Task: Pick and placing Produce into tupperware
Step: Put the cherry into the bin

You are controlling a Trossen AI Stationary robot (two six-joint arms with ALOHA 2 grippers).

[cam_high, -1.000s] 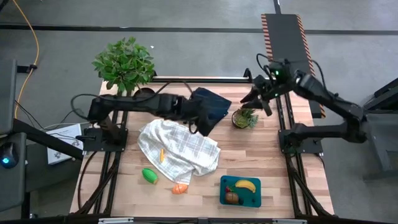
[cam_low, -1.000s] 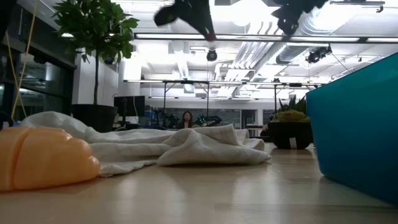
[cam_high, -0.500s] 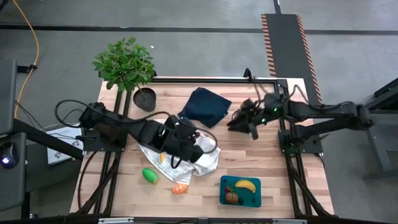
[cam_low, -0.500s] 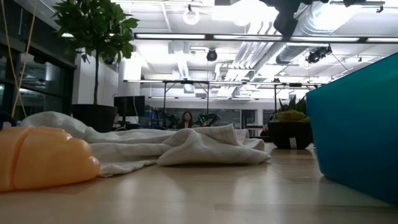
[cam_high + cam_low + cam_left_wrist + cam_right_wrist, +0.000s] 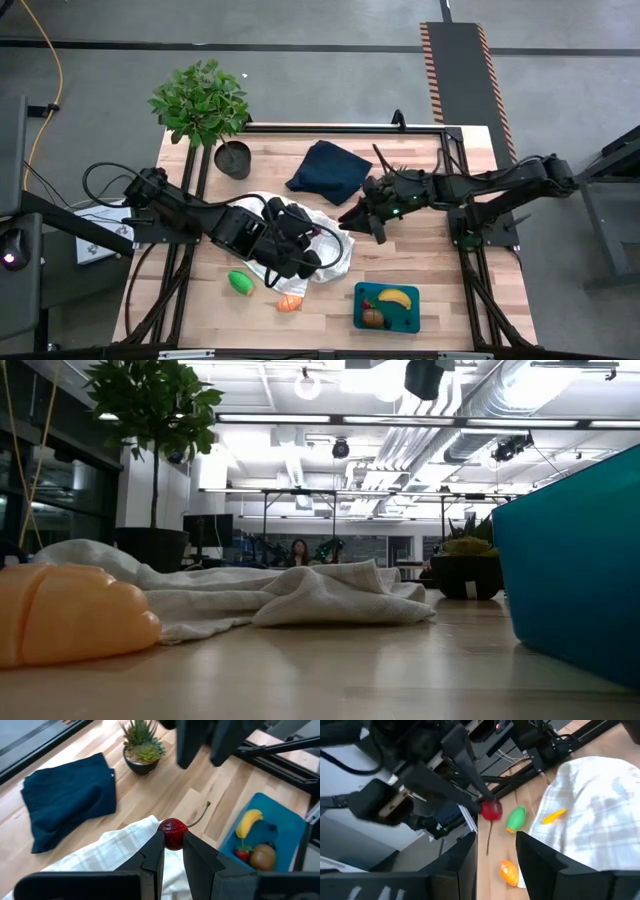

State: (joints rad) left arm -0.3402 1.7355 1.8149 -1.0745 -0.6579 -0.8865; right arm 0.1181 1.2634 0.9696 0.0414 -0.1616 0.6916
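One cherry (image 5: 173, 833) sat pinched in the left gripper (image 5: 173, 851) above the checked cloth (image 5: 335, 250); the tupperware (image 5: 362, 300) lay toward four o'clock. Right gripper (image 5: 496, 851), spread and empty, hovered close by.

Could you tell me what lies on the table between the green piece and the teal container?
In the high view, one orange piece lies between the green piece and the tupperware; the rest of that stretch is bare wood and the cloth's lower edge.

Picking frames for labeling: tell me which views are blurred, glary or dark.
Low view: ceiling lights glare, orange piece up close is soft. Right wrist view: motion blur throughout, cherry smeared. Left wrist view: sharp, cherry crisp in the left hand. High view: evenly lit, tupperware clear.
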